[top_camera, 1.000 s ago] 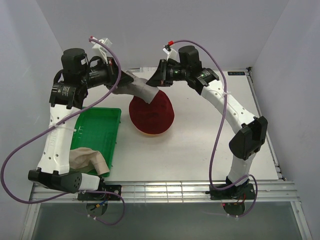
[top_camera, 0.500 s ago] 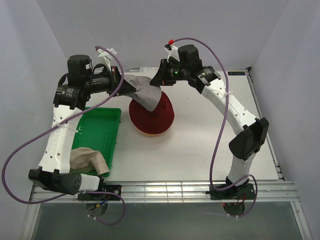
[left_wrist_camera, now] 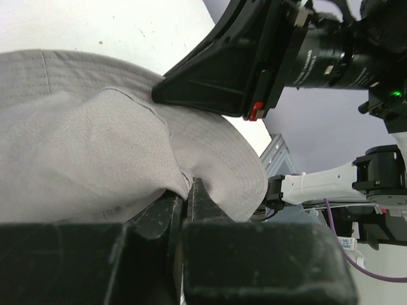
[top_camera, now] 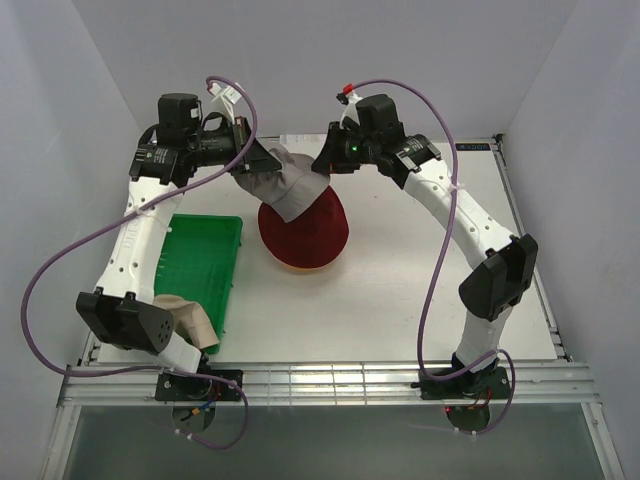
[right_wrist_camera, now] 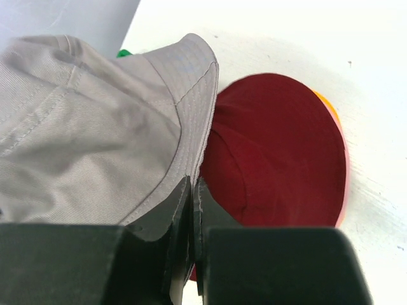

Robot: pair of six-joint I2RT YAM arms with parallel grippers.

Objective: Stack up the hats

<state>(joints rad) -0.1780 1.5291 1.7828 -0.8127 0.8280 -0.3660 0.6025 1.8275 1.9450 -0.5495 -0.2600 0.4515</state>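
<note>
the grey hat is hanging in the air between the two grippers, over the far left edge of the dark red hat. the left gripper is gripping it from the left. in the left wrist view, the left gripper is showing its jaws pressed nearly together with a fold of the grey hat pinched between them. the right gripper is meeting the hat from the right. in the right wrist view, the right gripper is clamping the stitched brim of the grey hat, with no gap showing between its jaws beyond the cloth. the hat's crown is sagging between the two holds and its brim is drooping toward the dark red hat.

the dark red hat is sitting crown up on the white table, near its middle. a sliver of the yellow-orange hat and a thin edge of the pale pink hat are peeking out from under it.

the beige hat is lying crumpled at the near end of the green tray, on the left side of the table, with the left arm partly covering it.
</note>
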